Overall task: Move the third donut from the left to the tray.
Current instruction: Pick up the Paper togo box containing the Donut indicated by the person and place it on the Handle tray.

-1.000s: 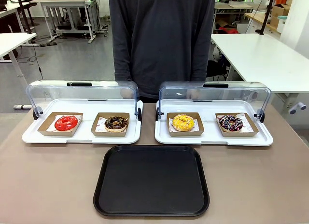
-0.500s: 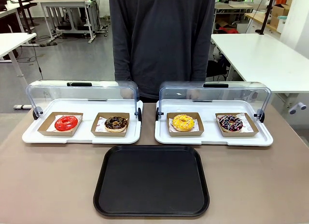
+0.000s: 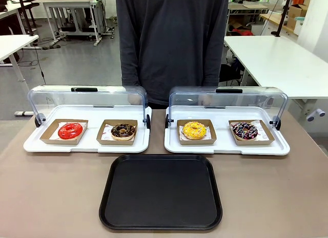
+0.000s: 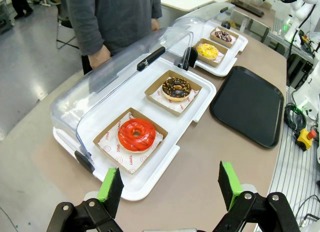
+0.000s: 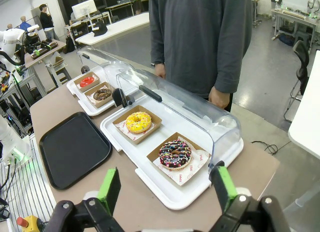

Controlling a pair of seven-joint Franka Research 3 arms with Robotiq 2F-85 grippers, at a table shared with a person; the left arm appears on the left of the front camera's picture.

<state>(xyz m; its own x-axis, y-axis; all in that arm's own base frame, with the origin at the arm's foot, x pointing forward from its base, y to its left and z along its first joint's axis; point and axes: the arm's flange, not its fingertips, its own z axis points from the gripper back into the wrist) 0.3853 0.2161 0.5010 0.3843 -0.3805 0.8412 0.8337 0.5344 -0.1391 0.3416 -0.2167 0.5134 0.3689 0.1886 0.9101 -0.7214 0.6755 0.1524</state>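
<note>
The tray point(image 3: 160, 192) looks like smooth, matt black plastic. Beyond it, the third donut from the left point(image 3: 194, 130) has soft-sheened yellow glaze flecked with sprinkles and sits in a brown cardboard holder point(image 3: 183, 139) lined with white paper. Beyond the tray's left corner, the red donut point(image 3: 70, 131) is wet-glossy. The white trays point(image 3: 225, 148) are smooth plastic under clear, shiny lids point(image 3: 228, 102). The table point(image 3: 51, 197) is matt taupe.

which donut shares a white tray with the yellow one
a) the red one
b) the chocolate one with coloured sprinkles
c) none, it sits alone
B: the yellow donut sits in the right-hand white tray beside the chocolate donut with coloured sprinkles, while the red donut lies in the other white tray.
</note>
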